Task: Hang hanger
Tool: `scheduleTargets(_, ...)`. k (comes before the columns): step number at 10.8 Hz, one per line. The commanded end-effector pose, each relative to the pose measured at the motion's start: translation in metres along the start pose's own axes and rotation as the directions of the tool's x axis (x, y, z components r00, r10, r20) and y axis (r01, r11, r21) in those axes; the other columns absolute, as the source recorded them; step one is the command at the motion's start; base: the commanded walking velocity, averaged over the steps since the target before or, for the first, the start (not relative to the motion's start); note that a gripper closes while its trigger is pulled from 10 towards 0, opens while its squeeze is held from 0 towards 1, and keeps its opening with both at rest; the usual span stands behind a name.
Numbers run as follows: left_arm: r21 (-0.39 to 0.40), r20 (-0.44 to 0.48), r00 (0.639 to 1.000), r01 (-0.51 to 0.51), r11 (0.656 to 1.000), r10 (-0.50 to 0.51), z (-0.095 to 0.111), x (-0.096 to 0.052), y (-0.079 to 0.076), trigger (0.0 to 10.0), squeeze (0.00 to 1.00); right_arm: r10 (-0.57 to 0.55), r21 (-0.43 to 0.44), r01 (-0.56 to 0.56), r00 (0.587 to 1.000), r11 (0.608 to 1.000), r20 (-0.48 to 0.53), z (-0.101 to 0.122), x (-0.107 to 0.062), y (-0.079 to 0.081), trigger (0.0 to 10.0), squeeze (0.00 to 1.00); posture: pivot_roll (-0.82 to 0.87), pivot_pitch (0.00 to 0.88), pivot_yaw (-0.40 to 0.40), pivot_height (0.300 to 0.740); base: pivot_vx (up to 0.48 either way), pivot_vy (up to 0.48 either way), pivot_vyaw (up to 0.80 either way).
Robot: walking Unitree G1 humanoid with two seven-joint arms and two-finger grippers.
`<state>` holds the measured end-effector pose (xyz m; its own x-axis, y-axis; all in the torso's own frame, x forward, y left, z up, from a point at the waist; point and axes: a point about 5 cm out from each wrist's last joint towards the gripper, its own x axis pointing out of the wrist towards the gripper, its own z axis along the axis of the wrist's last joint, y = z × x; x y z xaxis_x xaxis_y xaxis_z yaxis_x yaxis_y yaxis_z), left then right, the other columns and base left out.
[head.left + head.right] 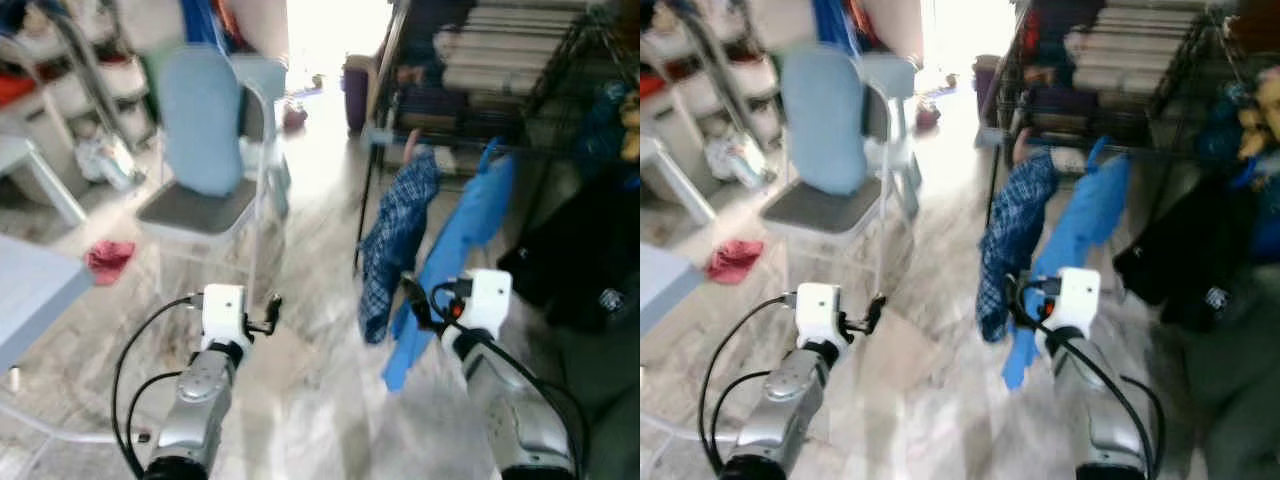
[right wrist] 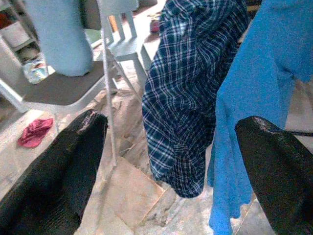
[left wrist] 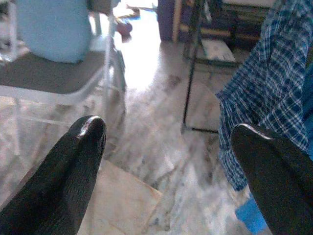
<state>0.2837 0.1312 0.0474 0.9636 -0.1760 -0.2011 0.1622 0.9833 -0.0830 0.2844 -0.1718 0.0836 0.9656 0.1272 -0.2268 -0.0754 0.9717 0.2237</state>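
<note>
Marble floor, black wire rack (image 1: 540,90) at one o'clock, garments hanging.
Left gripper (image 3: 166,161) and right gripper (image 2: 171,161) spread, empty; blue garment (image 1: 455,250) looks soft, light; its hanger's hidden—probably grasp the stiff neck.

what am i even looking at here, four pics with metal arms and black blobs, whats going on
This is a walking humanoid robot with two silver arms, seen by its own cameras. The two wide pictures come from the two eyes in its head, looking down and forward. Its left gripper and right gripper reach out ahead, and both are open and hold nothing.

The other two pictures come from cameras on each wrist. The black blobs there are the gripper's own fingers up close.

Ahead hang a dark blue plaid shirt and a bright blue garment on a black metal rack. To the left stands a grey folding chair with a light blue cushion. A crumpled red cloth lies on the marbled floor.
</note>
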Motion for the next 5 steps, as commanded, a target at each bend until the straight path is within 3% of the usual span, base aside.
scheduleTargets(1, 0.006, 0.004, 1.000, -0.010, 1.000, 0.010, 0.0014, 0.0020, -0.0005, 10.0, 0.00, 0.015, -0.002, -0.015, 1.000, 1.000, -0.004, 0.0024, 0.0043, 0.0004, 10.0, 0.00, -0.12, 0.000, 0.036, 0.740, 0.000, 0.000, 0.00)
scheduleTargets(5, -0.017, 0.032, 0.999, -0.033, 0.999, 0.033, 0.0084, 0.0091, 0.0007, 10.0, 0.00, 0.063, -0.045, -0.064, 0.998, 0.997, -0.013, 0.0042, 0.0121, 0.0074, 10.0, 0.00, -0.13, 0.000, 0.033, 0.740, 0.000, 0.000, 0.00)
